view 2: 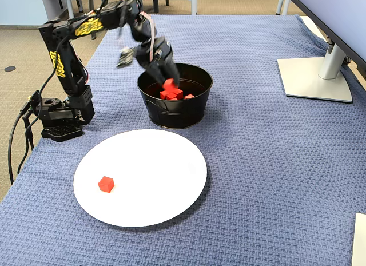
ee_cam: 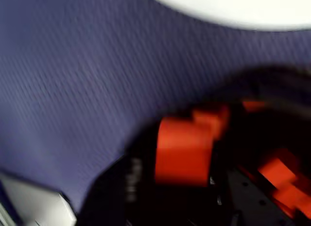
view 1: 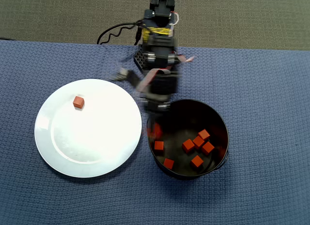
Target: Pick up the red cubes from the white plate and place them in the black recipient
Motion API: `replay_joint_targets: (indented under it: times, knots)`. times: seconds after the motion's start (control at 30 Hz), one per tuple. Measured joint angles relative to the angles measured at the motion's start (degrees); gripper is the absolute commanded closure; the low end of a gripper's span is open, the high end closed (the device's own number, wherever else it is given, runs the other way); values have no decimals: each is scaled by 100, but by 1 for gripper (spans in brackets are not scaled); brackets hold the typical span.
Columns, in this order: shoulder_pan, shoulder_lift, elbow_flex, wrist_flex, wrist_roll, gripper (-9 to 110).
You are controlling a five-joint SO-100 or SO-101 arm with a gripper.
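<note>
On the table's near side, the white plate (view 2: 140, 183) carries one red cube (view 2: 106, 184) near its left edge. Beyond it, the black recipient (view 2: 175, 106) contains several red cubes (view 1: 195, 145). The hand (view 2: 170, 83) hangs over the recipient's rim, clenched on a cube (ee_cam: 182, 150).

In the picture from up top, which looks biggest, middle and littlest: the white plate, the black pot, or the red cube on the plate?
1. White plate, biggest.
2. Black pot, a bit narrower.
3. Red cube, tiny.
</note>
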Motion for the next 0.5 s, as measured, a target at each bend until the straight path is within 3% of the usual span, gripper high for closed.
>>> replay_joint_targets:
  times: [0.1, 0.23, 0.5]
  knots:
    - [-290, 360, 97, 18, -185, 77]
    - [264, 703, 185, 18, -668, 80]
    - [2918, 1002, 1239, -237, -1705, 89]
